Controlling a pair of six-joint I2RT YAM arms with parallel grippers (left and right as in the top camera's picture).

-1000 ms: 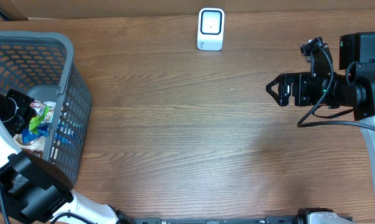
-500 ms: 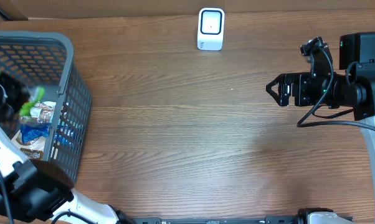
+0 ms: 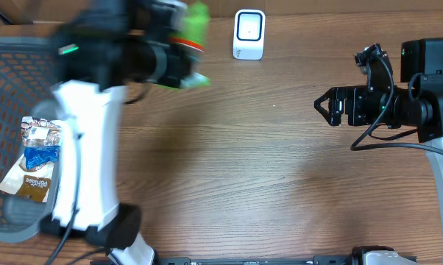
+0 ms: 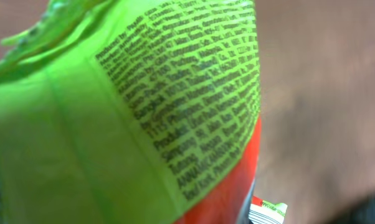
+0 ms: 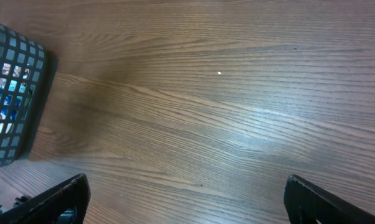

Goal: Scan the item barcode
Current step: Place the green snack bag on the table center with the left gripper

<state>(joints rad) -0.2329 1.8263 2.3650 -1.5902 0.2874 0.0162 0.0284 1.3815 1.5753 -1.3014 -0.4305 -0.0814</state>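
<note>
The left gripper [image 3: 183, 59] was clenched on the green snack packet [image 4: 144, 112], beside the scanner [image 3: 249, 33]. The packet seemed light, soft and crinkly; holding its sealed edge looked safest. The right gripper [image 3: 326, 105] stood open.

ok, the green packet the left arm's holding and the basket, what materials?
Green packet: looks like thin plastic film, printed, slightly glossy; it shows creases and a seam. Basket: likely moulded plastic, matte dark grey; the wall is a uniform square grid.

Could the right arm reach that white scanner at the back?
Probably yes: the right gripper is open, and only bare table lies between it and the scanner; the green packet hovers on the other side.
</note>
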